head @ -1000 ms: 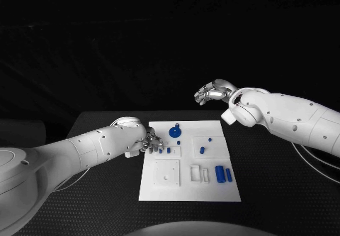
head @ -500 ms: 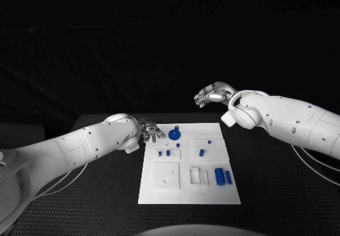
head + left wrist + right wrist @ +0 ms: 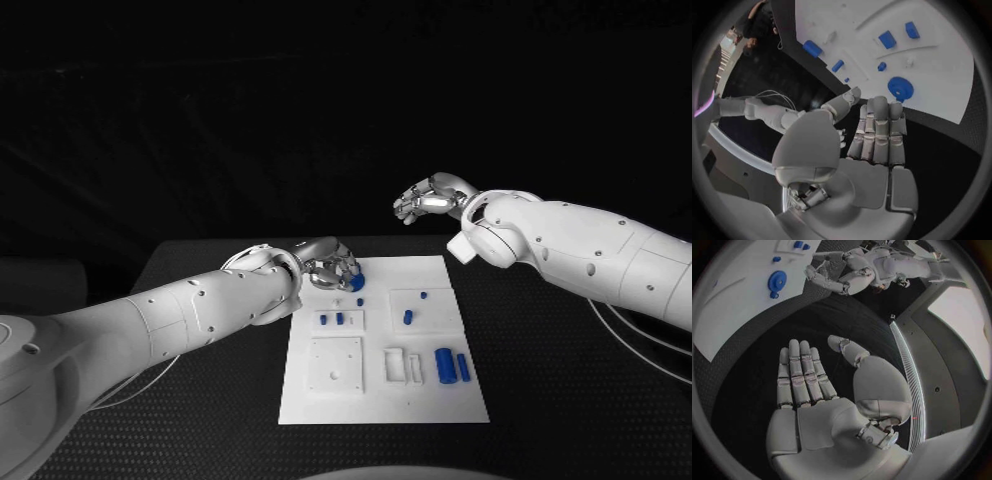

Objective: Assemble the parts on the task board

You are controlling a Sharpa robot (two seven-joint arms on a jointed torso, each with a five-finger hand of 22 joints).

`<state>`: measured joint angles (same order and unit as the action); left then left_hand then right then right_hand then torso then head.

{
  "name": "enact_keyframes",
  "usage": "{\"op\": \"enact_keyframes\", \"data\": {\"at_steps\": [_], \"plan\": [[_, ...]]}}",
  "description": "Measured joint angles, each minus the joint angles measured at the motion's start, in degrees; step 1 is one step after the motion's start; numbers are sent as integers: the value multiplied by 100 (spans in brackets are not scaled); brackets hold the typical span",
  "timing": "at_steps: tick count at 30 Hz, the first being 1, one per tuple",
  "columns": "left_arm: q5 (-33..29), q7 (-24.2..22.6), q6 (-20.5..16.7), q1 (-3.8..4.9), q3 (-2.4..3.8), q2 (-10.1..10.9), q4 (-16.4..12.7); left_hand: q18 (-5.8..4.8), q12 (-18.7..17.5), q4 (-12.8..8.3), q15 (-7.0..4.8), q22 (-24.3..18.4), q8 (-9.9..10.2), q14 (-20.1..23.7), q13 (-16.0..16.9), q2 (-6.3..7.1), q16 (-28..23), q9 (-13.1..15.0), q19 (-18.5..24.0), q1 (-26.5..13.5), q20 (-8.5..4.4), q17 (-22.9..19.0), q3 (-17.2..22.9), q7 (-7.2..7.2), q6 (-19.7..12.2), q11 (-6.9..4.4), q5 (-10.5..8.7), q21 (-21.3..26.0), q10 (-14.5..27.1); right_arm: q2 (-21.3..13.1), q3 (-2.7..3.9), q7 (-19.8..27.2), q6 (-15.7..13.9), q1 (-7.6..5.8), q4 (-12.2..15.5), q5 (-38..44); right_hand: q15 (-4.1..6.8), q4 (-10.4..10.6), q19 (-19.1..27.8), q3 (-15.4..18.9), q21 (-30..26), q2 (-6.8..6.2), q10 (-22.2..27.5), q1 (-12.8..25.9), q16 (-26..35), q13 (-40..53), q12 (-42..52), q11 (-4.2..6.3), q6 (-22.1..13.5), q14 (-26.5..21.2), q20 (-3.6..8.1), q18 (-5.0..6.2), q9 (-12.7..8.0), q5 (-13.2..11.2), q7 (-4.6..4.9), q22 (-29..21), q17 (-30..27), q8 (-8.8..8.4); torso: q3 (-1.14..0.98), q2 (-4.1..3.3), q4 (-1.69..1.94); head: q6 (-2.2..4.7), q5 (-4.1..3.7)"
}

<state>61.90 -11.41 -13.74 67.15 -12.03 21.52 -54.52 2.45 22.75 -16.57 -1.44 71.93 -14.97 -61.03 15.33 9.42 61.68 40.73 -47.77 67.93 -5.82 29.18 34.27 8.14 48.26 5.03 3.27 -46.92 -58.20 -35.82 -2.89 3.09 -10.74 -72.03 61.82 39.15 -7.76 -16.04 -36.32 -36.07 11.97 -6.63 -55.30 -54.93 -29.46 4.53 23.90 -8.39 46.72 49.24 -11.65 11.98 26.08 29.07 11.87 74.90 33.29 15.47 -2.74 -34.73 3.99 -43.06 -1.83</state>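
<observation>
The left hand hangs over the far left corner of the task board, fingers curved and close side by side, thumb apart, palm bare; it holds nothing and touches nothing that can be seen. In the head view it covers part of the round blue part near that corner, which the left wrist view shows whole just past the fingertips. The right hand is raised off the bench beyond the board's far right corner, well apart from the parts; its fingers lie flat together, the thumb spread, nothing in it. The board lies in the middle of the bench with small blue pegs and two longer blue cylinders on it. Whether those pieces are seated or loose is too small to tell.
</observation>
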Motion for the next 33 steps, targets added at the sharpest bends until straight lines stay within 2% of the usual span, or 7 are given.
{"op": "enact_keyframes", "data": {"at_steps": [3,8,11,15,22,25,33], "plan": [[297,-146,-79,-78,-28,-99,58,-23,-295,8,6,0,75,-55,-86,0,0,-129,-5,0,-1,53,-84,-73,43,-17,0,35,-71,9,0,1,0,0,-5,0,0,0,0,0,0,0,0,0,0,0,0,0,1,0,0,0,0,0,-1,0,0,0,0,-3,-4,17,-10],[781,-272,-185,-208,-64,-300,354,-22,-600,9,-33,44,127,-242,-142,-10,91,-271,-153,70,-44,182,-116,-156,103,-44,24,35,-223,27,0,2,0,0,-12,-1,0,0,0,0,0,0,0,0,0,0,22,0,1,0,0,0,0,0,-1,0,0,0,1,-7,-9,27,-14],[969,-276,-212,-222,-65,-358,539,22,-731,10,-49,105,157,-298,-151,-23,220,-341,-227,83,-71,266,-148,-144,135,-50,24,-15,-321,28,0,3,0,0,0,-1,0,0,0,0,0,0,0,0,0,0,22,0,2,0,0,0,0,0,-2,0,0,0,-5,-7,-13,41,-15],[1179,-241,-211,-232,-64,-438,666,24,-903,10,-53,208,169,-381,-157,-46,492,-433,-376,106,-104,413,-180,-90,190,-43,24,-152,-472,18,0,3,0,0,4,-1,0,0,0,0,0,0,0,0,0,0,21,0,2,0,0,0,0,0,-2,0,0,0,-10,-8,-15,44,-22],[1454,-118,-172,-311,-69,-566,817,24,-1142,39,-39,302,273,-409,-185,-46,764,-554,-447,106,-135,549,-209,-102,193,-43,23,-254,-525,7,0,3,-1,-1,64,-1,0,0,0,0,0,0,0,0,0,1,21,0,2,0,0,0,-5,0,-2,0,1,0,-11,-13,-13,27,-38],[1519,-82,-170,-348,-74,-584,863,23,-1255,40,-19,302,281,-429,-213,-46,827,-598,-499,106,-144,576,-210,-90,165,-8,23,-285,-471,2,0,3,-2,-1,94,-1,0,0,0,0,0,0,0,0,0,1,21,0,2,0,0,0,-5,0,-2,1,1,0,-11,-18,-13,26,-42],[1601,22,-171,-366,-72,-657,951,21,-1314,40,-19,301,281,-429,-223,-69,932,-646,-549,83,-153,607,-210,-89,165,-3,45,-344,-458,-9,1,0,-6,-5,138,-2,0,0,-21,0,0,0,0,0,0,-4,21,0,3,0,-21,0,-5,0,-3,5,-1,0,-8,-21,-13,21,-70]]}}
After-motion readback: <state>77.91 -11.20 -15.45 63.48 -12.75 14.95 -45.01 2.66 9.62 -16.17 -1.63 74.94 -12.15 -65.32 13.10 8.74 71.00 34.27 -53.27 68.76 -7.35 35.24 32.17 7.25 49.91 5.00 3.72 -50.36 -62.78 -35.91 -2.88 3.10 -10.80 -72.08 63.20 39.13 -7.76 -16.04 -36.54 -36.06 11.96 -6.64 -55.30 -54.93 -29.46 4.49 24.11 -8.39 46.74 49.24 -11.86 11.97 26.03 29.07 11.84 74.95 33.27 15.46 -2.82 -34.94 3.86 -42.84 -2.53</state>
